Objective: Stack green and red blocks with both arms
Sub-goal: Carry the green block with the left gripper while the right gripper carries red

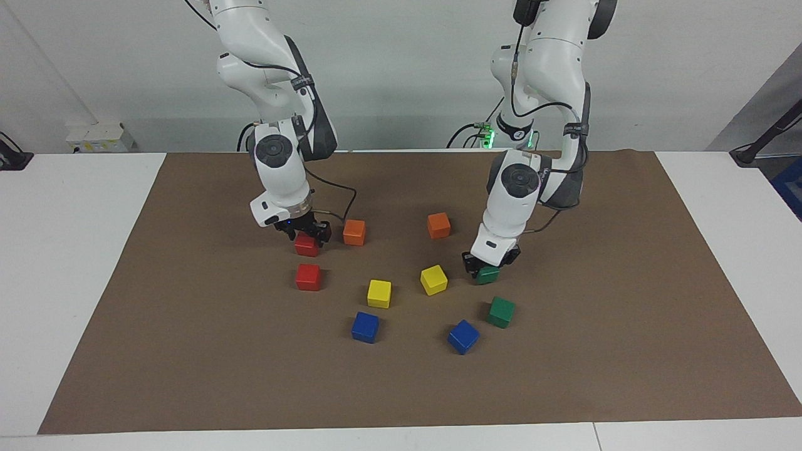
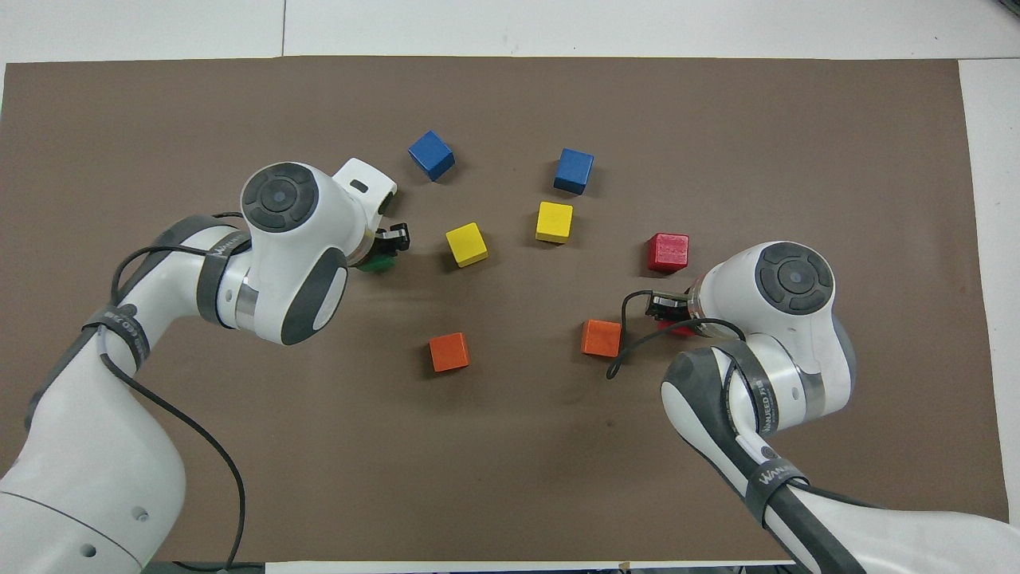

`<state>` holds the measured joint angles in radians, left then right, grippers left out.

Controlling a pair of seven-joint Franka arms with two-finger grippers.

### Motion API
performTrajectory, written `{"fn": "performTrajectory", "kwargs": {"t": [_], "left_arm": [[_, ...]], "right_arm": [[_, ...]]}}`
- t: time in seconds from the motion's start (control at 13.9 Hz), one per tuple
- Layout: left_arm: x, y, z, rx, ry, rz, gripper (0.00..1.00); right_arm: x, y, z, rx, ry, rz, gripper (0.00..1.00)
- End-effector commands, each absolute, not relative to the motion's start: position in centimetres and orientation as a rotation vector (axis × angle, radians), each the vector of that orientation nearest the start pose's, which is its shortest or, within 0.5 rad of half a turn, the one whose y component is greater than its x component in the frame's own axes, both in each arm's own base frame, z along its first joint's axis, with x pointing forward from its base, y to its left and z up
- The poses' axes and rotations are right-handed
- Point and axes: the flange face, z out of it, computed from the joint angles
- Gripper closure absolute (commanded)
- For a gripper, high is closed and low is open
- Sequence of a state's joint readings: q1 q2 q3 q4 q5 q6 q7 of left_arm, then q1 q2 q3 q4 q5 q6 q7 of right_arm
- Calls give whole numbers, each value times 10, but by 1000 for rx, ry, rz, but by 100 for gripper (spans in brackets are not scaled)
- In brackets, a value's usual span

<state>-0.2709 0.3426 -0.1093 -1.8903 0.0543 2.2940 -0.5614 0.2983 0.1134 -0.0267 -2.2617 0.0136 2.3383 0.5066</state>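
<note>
— Hands first: where were they?

— Left hand was down on a green block, its fingers closed on the block's sides. That block sat on the brown mat toward the left arm's end of the tabletop, just beside a yellow cube.

— And the right one?

— Right hand was low over a red block, with its fingers down around the block's top. Whether they had fully gripped it, I could not tell. An orange cube stood just beside that block.

— Where were the other two task blocks?

— The second red block lay on the mat a little farther from the robots than the one under the right hand, apart from it. The second green block lay farther from the robots than the gripped green one, near a blue cube.

— Anything else on the mat?

— Another orange cube, a second yellow cube and a second blue cube, all in the middle between the two arms. From overhead the left arm hid most of its green block, and the right arm covered nearly all of its red one.
</note>
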Motion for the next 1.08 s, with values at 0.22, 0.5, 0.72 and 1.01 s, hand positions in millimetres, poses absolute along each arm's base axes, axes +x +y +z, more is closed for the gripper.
{"fn": "performTrajectory", "kwargs": {"t": [0.22,0.5,0.72,1.01], "left_arm": [[612,-74,393,-3113,-181,-69,100],[612,57,388,-3110,-52,-65,100],[603,94,364,-3109,-59,-94,100],[603,109,332,-3116,-62,-93,100]], "right_arm": [[535,108,341,-3121,211,-17,71],[566,38,367,-3125,64,-77,71],[570,-23,371,-3143,-1,-106,71],[564,-75,367,-3148,21,-94,70]]}}
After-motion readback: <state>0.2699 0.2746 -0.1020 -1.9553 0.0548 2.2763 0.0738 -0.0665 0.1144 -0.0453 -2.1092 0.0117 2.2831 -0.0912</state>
